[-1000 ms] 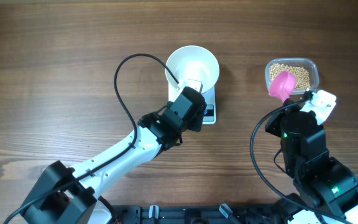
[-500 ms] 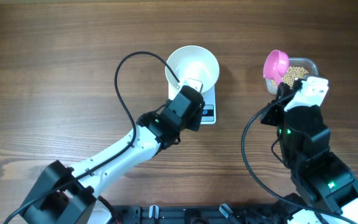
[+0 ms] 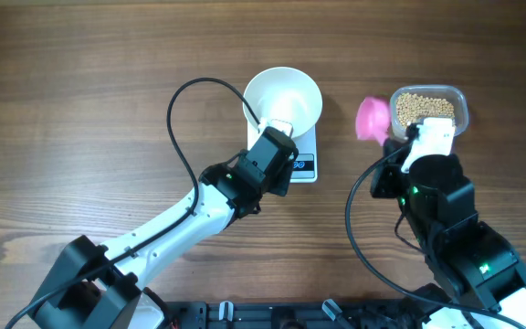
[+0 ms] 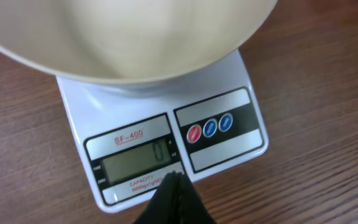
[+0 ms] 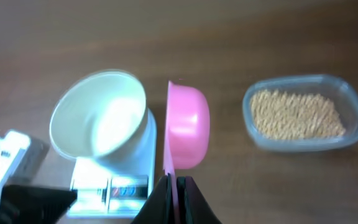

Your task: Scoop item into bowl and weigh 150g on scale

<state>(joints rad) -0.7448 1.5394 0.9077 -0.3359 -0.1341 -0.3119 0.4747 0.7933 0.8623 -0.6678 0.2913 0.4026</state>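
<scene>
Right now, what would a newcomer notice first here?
The bright pink scoop, clamped in the right tool, hangs between the white bowl and the clear tub of beans. The bowl sits on the scale, with the shut left tool at its front edge.

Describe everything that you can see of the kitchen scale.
The scale is a small white square of smooth plastic, lying flat on the wooden table. Its front panel holds a grey display reading 0, the label SF-400, and one red and two blue buttons. The white bowl stands on it. The shut left gripper points at its front edge.
</scene>
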